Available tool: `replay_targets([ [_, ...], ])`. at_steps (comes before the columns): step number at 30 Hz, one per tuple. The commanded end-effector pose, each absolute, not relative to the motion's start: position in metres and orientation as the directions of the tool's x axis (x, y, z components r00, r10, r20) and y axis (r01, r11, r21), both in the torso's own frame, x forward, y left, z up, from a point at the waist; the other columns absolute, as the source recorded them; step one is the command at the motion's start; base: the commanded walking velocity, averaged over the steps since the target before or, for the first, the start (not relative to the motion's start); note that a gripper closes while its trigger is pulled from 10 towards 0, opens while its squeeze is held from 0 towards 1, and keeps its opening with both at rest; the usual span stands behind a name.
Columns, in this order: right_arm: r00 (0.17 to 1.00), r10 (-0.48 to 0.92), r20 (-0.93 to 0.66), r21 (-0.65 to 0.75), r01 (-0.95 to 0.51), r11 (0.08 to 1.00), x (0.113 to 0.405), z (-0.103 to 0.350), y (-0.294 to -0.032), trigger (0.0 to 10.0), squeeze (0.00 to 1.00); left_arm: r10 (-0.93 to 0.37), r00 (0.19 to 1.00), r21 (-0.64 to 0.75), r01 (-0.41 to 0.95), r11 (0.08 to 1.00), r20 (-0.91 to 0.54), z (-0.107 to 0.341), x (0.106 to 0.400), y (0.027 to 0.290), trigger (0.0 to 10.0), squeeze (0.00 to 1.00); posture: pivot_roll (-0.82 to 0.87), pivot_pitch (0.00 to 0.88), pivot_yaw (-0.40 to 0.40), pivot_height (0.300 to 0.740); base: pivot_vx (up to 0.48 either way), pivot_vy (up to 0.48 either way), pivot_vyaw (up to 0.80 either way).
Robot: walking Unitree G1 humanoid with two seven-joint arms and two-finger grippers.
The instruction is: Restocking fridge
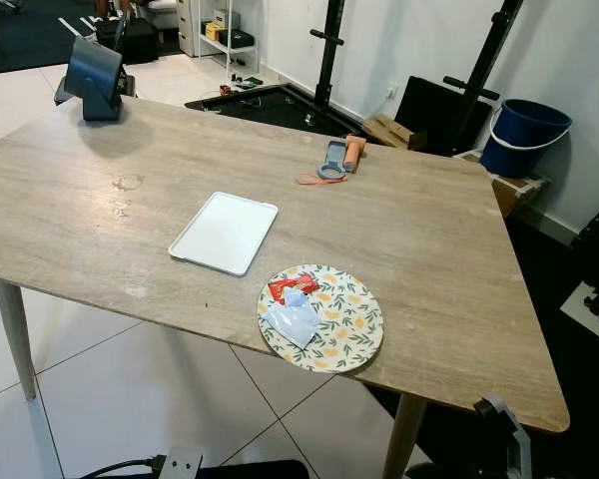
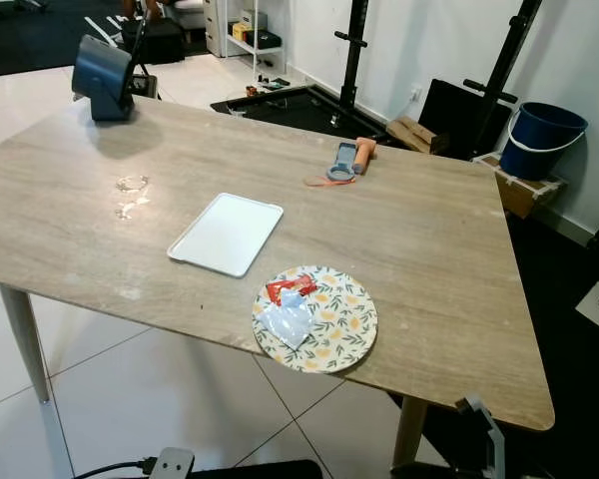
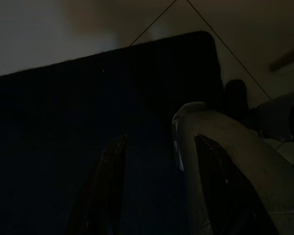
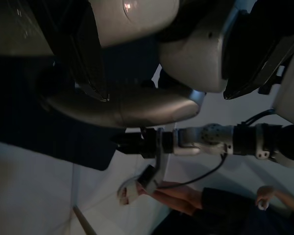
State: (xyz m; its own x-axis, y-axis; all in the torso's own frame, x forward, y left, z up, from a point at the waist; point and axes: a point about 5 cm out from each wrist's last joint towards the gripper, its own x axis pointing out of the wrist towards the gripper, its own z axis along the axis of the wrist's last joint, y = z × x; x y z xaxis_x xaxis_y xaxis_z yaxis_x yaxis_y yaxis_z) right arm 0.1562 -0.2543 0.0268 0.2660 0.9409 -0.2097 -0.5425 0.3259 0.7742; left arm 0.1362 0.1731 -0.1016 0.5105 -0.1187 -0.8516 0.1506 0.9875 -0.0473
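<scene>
Near the lower middle of the frame, the flowered plate (image 1: 344,324) with its packets (image 1: 292,304) sat at the bench (image 1: 429,230) edge. You couldn't tell either claw's opening; the left arm hung idle while the right one moved. Step closer before reaching, and lift level.

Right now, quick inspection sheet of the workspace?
Surface: wooden table, some wet marks near the far left.
Job's things: nothing seen of a fridge or stock.
Clutter: white tray mid-table; floral plate at the near edge with a red wrapper and a clear packet on it; grey tool and orange handle at the far side; dark stand at the far left corner.
Grippers: left arm hangs idle, right arm moving; left gripper in deep shade.
Cables: black cable on the left arm's camera mount.
Surroundings: blue bucket, black rack posts, white tiles, a person's hand seen from the right wrist.
</scene>
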Motion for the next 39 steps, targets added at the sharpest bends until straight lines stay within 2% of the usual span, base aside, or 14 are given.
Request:
replay_targets([
  [1, 0.254, 0.936, -0.242, 0.779, -0.524, 0.344, 0.15, 0.022, -0.257, 10.0, 0.0, -0.123, 0.394, -0.065, 0.158, 0.985, -0.911, -0.113, 0.104, 0.172, 10.0, 0.0, -0.06, 0.091, -0.052, 0.74, 0.0, 0.0, 0.0],
  [8, 0.22, 0.912, -0.345, 0.792, -0.454, 0.409, 0.133, 0.002, -0.262, 10.0, 0.0, -0.124, 0.398, -0.065, 0.158, 0.985, -0.909, -0.112, 0.106, 0.172, 10.0, 0.0, -0.05, 0.088, -0.053, 0.74, 0.0, 0.0, 0.0],
  [11, 0.216, 0.882, -0.42, 0.774, -0.423, 0.472, 0.125, -0.01, -0.267, 10.0, 0.0, -0.125, 0.399, -0.066, 0.158, 0.985, -0.908, -0.112, 0.106, 0.172, 10.0, 0.0, -0.06, 0.088, -0.051, 0.74, 0.0, 0.0, 0.0],
  [14, 0.291, 0.769, -0.569, 0.678, -0.363, 0.639, 0.125, -0.029, -0.274, 10.0, 0.0, -0.125, 0.396, -0.066, 0.16, 0.985, -0.91, -0.112, 0.105, 0.172, 10.0, 0.0, -0.06, 0.088, -0.049, 0.74, 0.0, 0.0, 0.0],
  [15, 0.291, 0.769, -0.569, 0.678, -0.363, 0.639, 0.125, -0.029, -0.274, 10.0, 0.0, -0.125, 0.396, -0.066, 0.16, 0.985, -0.91, -0.112, 0.105, 0.172, 10.0, 0.0, -0.06, 0.088, -0.049, 0.74, 0.0, 0.0, 0.0],
  [17, 0.353, 0.657, -0.667, 0.579, -0.31, 0.754, 0.127, -0.04, -0.279, 10.0, 0.0, -0.124, 0.395, -0.065, 0.16, 0.985, -0.91, -0.113, 0.105, 0.172, 10.0, 0.0, -0.06, 0.088, -0.049, 0.74, 0.0, 0.0, 0.0],
  [19, 0.368, 0.625, -0.688, 0.552, -0.293, 0.781, 0.127, -0.043, -0.28, 10.0, 0.0, -0.124, 0.395, -0.065, 0.16, 0.985, -0.91, -0.113, 0.105, 0.172, 10.0, 0.0, -0.06, 0.088, -0.049, 0.74, 0.0, 0.0, 0.0],
  [21, 0.408, 0.482, -0.776, 0.427, -0.224, 0.876, 0.129, -0.053, -0.285, 10.0, 0.0, -0.123, 0.395, -0.064, 0.159, 0.985, -0.91, -0.113, 0.105, 0.172, 10.0, 0.0, -0.05, 0.088, -0.049, 0.74, 0.0, 0.0, 0.0],
  [24, 0.436, 0.276, -0.856, 0.244, -0.128, 0.961, 0.127, -0.064, -0.29, 10.0, 0.0, -0.122, 0.395, -0.063, 0.159, 0.985, -0.911, -0.112, 0.105, 0.172, 10.0, 0.0, -0.05, 0.083, -0.045, 0.74, 0.0, 0.0, 0.0],
  [26, 0.432, 0.165, -0.886, 0.144, -0.081, 0.986, 0.123, -0.069, -0.293, 10.0, 0.0, -0.122, 0.395, -0.063, 0.159, 0.985, -0.91, -0.112, 0.106, 0.172, 10.0, 0.0, -0.05, 0.084, -0.045, 0.74, 0.0, 0.0, 0.0],
  [27, 0.432, 0.165, -0.886, 0.144, -0.081, 0.986, 0.123, -0.069, -0.293, 10.0, 0.0, -0.122, 0.395, -0.063, 0.159, 0.985, -0.91, -0.112, 0.106, 0.172, 10.0, 0.0, -0.05, 0.084, -0.045, 0.74, 0.0, 0.0, 0.0],
  [28, 0.422, 0.082, -0.903, 0.068, -0.048, 0.996, 0.118, -0.073, -0.295, 10.0, 0.0, -0.121, 0.395, -0.062, 0.16, 0.985, -0.911, -0.112, 0.106, 0.172, 10.0, 0.0, -0.05, 0.084, -0.044, 0.74, 0.0, 0.0, 0.0],
  [31, 0.397, 0.015, -0.918, 0.0, -0.037, 0.999, 0.111, -0.077, -0.295, 10.0, 0.0, -0.12, 0.392, -0.058, 0.165, 0.985, -0.912, -0.112, 0.106, 0.173, 10.0, 0.0, -0.05, 0.08, -0.043, 0.74, 0.0, 0.0, 0.0],
  [39, 0.342, -0.053, -0.938, -0.083, -0.073, 0.994, 0.094, -0.088, -0.285, 10.0, 0.0, -0.118, 0.391, -0.052, 0.175, 0.983, -0.913, -0.112, 0.107, 0.173, 10.0, 0.0, -0.05, 0.065, -0.039, 0.74, 0.0, 0.0, 0.0],
])
